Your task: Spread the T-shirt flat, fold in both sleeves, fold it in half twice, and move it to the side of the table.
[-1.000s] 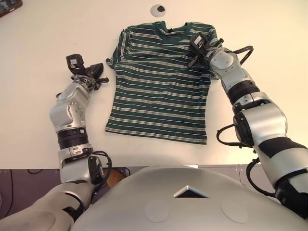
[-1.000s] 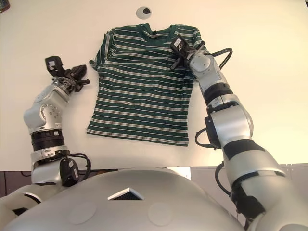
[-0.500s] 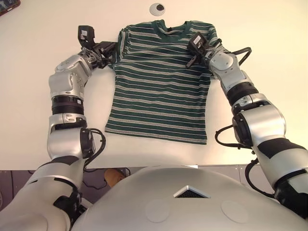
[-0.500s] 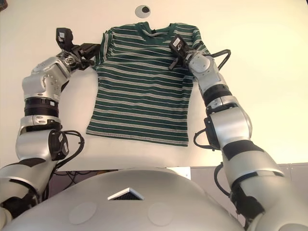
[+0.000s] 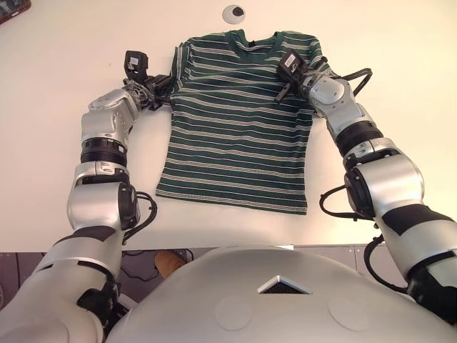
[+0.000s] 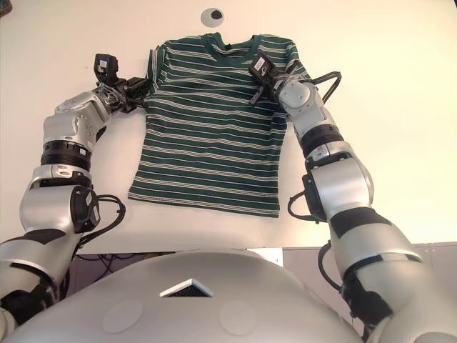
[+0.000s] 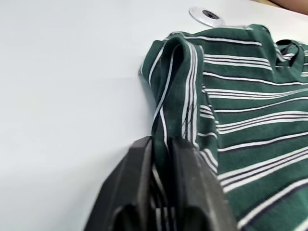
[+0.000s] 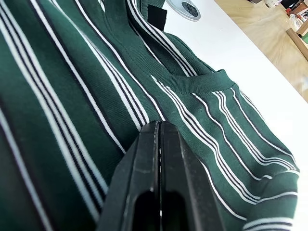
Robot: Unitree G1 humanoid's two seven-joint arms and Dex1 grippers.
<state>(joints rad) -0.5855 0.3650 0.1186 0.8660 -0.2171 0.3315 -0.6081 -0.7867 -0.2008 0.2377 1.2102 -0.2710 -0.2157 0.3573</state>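
Observation:
A dark green T-shirt with white stripes lies flat on the white table, collar at the far side. My left gripper is at the shirt's left sleeve. In the left wrist view its fingers are shut on a raised fold of the sleeve cloth. My right gripper rests on the shirt just below the right shoulder. Its fingers are shut together, tips down on the cloth near the collar. The right sleeve lies folded in over the shirt.
A round grey disc sits in the table just beyond the collar. A dark object pokes in at the far left corner. Bare table lies on both sides of the shirt, and the near edge runs below the hem.
My left arm has swung from the bare table left of the shirt up to the left sleeve and closed on it. The right arm has stayed in place.

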